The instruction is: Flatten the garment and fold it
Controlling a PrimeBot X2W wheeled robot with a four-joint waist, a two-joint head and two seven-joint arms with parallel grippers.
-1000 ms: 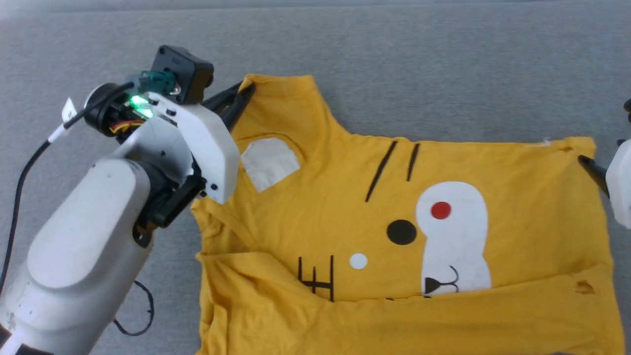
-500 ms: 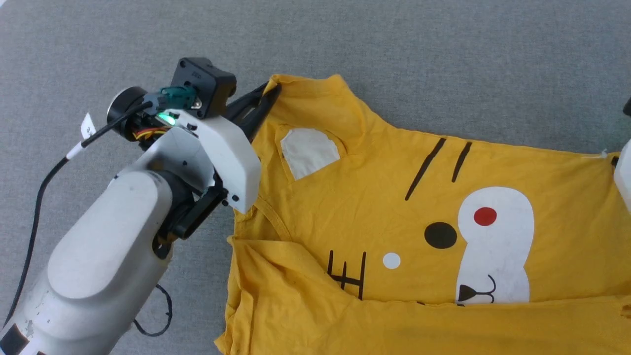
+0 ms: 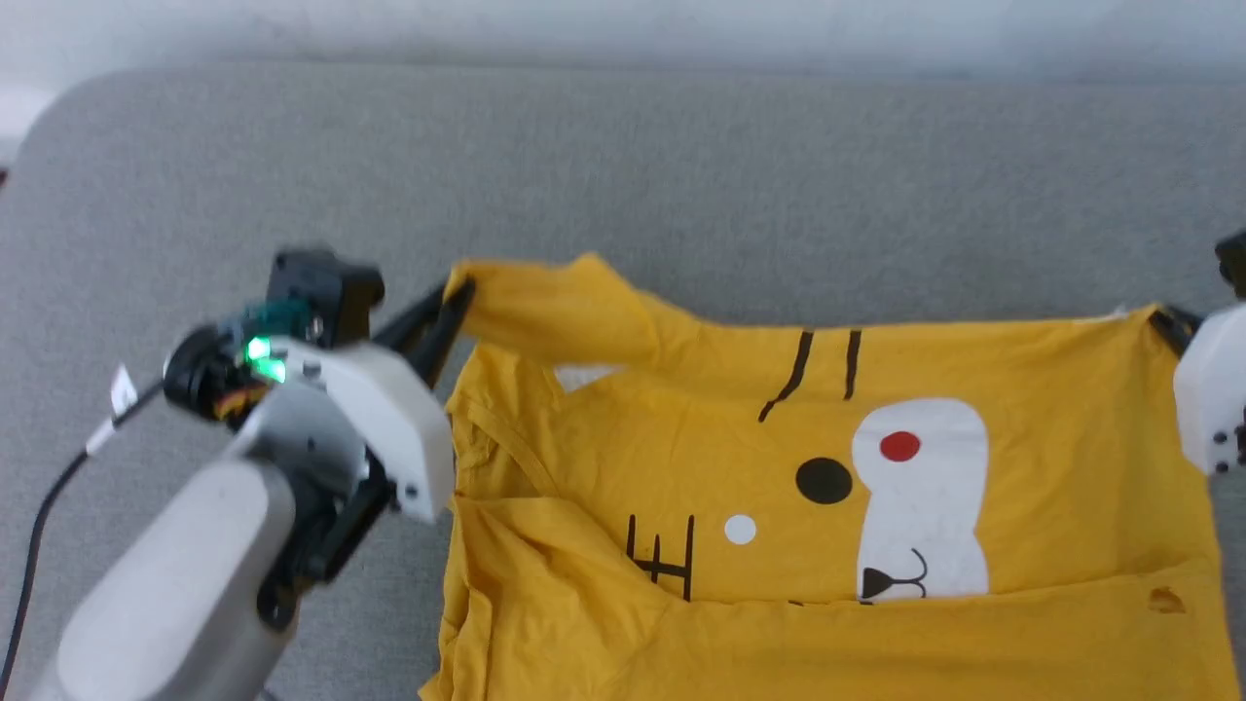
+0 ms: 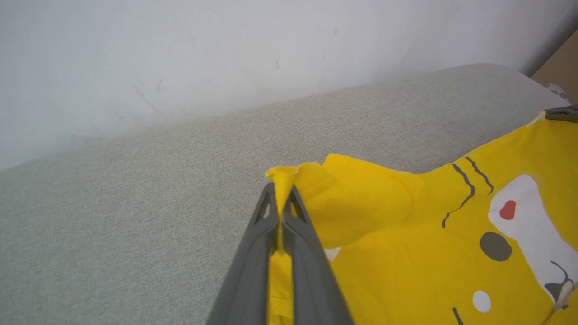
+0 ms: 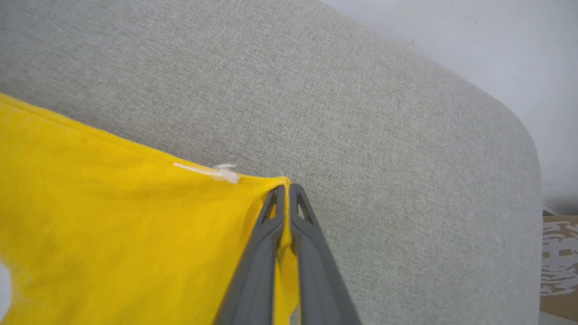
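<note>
The yellow garment (image 3: pixel 740 428) lies print-up on the grey padded surface (image 3: pixel 681 166), its long axis running left to right. The left end effector (image 3: pixel 456 297) pinches its far sleeve (image 3: pixel 545 302). The right end effector (image 3: pixel 1163 319) pinches its far hem corner (image 3: pixel 1129 329), so one grips each end.

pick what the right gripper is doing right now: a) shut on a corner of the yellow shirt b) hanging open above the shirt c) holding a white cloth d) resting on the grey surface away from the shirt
A: in the right wrist view the right gripper has its jaws pressed together, with a corner of the garment pinched between them.
</note>
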